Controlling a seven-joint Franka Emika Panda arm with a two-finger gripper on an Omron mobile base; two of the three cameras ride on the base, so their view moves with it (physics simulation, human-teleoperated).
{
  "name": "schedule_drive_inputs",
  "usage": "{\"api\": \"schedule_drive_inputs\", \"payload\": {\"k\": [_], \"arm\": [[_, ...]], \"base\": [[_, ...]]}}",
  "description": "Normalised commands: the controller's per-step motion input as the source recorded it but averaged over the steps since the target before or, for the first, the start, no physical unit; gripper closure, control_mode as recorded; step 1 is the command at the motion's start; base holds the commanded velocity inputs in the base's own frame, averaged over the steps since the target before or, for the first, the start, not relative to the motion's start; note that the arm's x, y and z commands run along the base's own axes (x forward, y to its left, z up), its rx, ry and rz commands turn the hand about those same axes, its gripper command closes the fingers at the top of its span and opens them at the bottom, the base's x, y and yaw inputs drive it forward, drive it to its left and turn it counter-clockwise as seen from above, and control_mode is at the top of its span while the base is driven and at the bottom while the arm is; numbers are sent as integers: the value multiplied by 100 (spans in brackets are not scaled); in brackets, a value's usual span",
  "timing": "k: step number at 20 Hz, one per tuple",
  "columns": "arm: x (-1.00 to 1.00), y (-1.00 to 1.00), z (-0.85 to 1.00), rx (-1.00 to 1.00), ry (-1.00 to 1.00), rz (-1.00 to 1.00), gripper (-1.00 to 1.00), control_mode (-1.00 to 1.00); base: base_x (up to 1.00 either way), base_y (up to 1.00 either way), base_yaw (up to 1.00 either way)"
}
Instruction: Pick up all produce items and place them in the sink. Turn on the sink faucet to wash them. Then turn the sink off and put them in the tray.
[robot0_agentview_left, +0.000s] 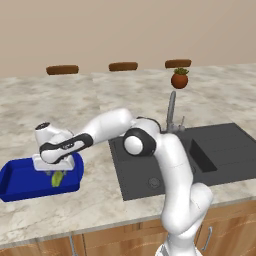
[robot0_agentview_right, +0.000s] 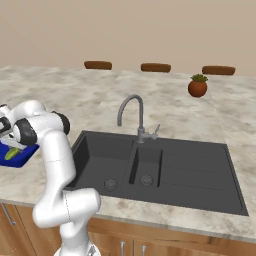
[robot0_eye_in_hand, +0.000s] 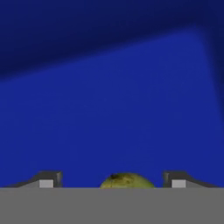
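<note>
While spread, fingers flank fruit (untouched).

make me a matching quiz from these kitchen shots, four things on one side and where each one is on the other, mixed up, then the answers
Things:
1. yellow-green produce item
2. faucet
3. potted plant
4. blue tray

Places:
A. at the back edge of the sink, behind the divider between the basins
B. on the counter to the left of the sink
C. inside the tray, just under the gripper
D. far back on the counter, beyond the sink's right part

Pairs: 1-C, 2-A, 3-D, 4-B
</note>
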Motion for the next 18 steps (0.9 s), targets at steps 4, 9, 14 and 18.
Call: {"api": "schedule_drive_inputs", "payload": {"k": [4,9,14,18], "arm": [[-13,0,47,0,0,0,-100,-100],[-16,0,39,0,0,0,-100,-100],[-23,0,25,0,0,0,-100,-100],[-30,-1,24,0,-1,0,-100,-100]], "base": [[0,0,0],[0,0,0],[0,0,0],[0,0,0]]}}
